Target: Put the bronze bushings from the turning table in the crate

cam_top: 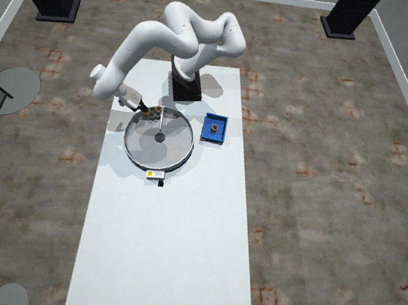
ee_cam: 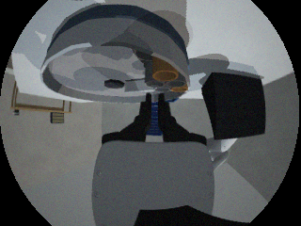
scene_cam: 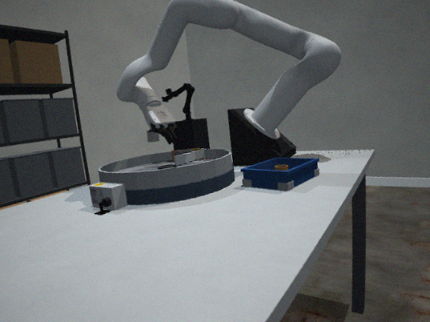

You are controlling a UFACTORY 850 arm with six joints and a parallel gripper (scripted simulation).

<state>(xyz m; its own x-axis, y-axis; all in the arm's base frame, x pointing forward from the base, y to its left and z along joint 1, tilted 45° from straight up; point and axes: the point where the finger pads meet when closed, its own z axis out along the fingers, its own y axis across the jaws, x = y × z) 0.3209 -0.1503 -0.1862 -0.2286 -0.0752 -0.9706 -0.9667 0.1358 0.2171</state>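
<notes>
The turning table holds a cluster of upright bushings near its rim, beside a white divider. One bronze bushing and another bronze bushing stand among dark steel bushings. The exact number of steel ones is unclear. The blue crate holds one bronze bushing. My gripper is above the cluster, tilted, its fingers slightly apart and empty. In the top view it partly hides the cluster.
The white divider runs from the hub toward the rim. A small white box stands at the turning table's front edge. The crate stands beside the turning table, with the arm's black base behind both.
</notes>
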